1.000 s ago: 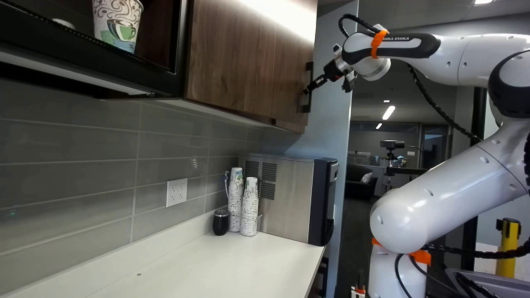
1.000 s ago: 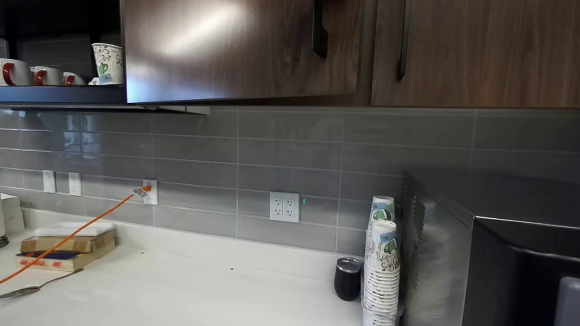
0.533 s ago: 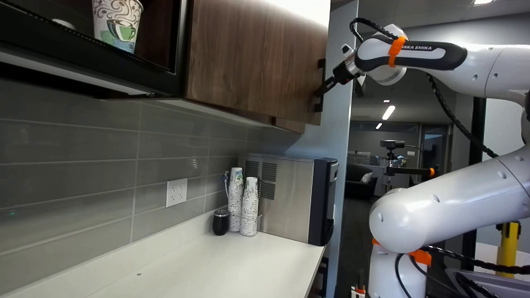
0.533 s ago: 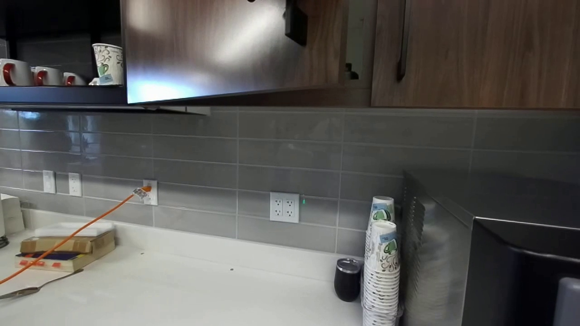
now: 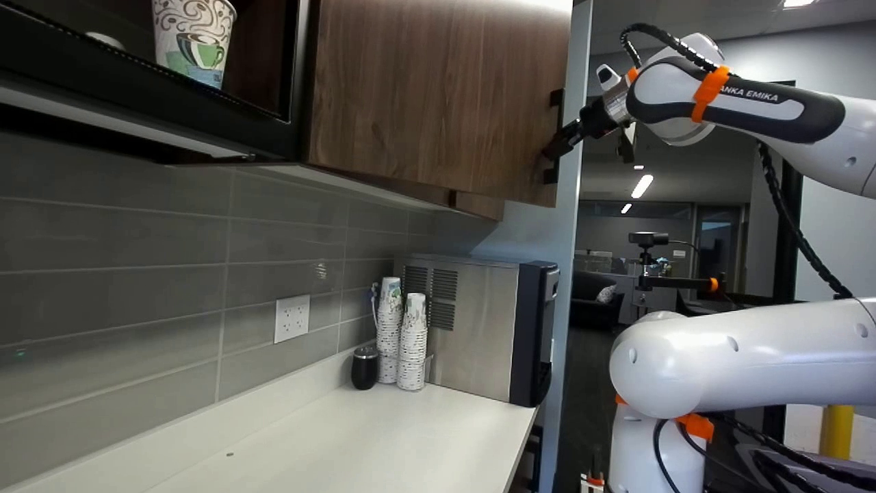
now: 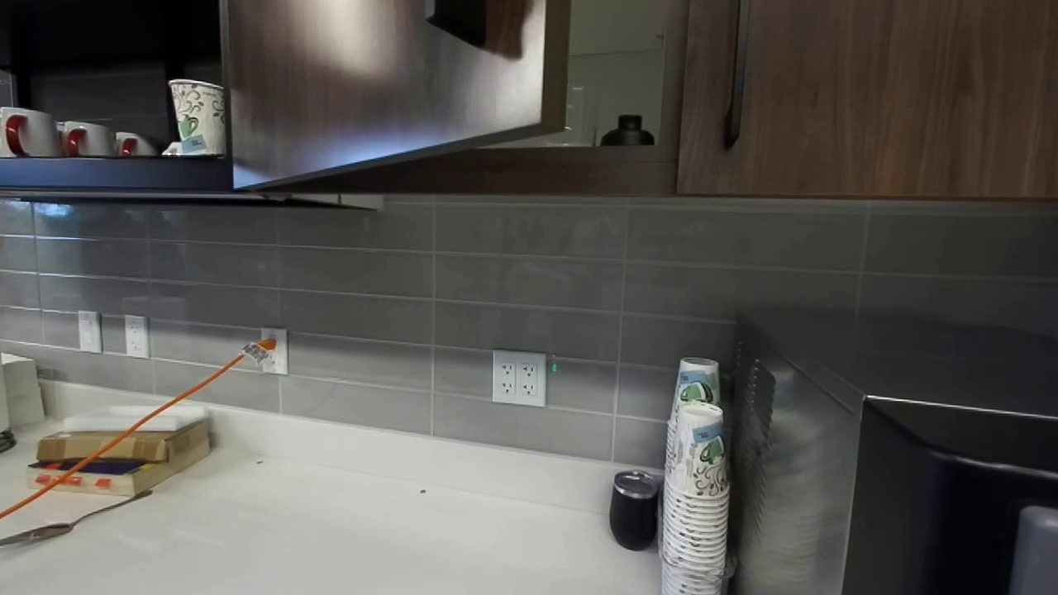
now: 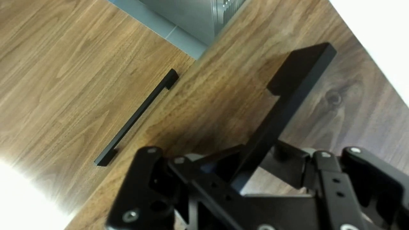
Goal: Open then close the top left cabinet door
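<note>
The top left cabinet door (image 5: 438,103) is a dark walnut-brown panel. It stands partly open and also shows in an exterior view (image 6: 372,91), with a gap at its free edge. Its black bar handle (image 5: 550,176) is near that edge and shows in the wrist view (image 7: 271,121). My gripper (image 5: 551,152) is at the lower part of the handle. In the wrist view my gripper (image 7: 260,148) has its fingers on both sides of the bar, with the tips against it. The near end of the bar is hidden by the fingers.
Inside the gap stands a dark bottle (image 6: 628,132). A neighbouring closed door (image 6: 868,99) has its own black handle (image 6: 736,74). An open shelf holds a patterned cup (image 5: 195,41). Below are a steel machine (image 5: 472,329), cup stacks (image 5: 412,342) and a black tumbler (image 5: 365,368) on the counter (image 5: 356,445).
The door has swung from slightly ajar to clearly further open. My gripper has moved outward from the cabinet with the handle. The cabinet's inside and the dark bottle have come into view.
</note>
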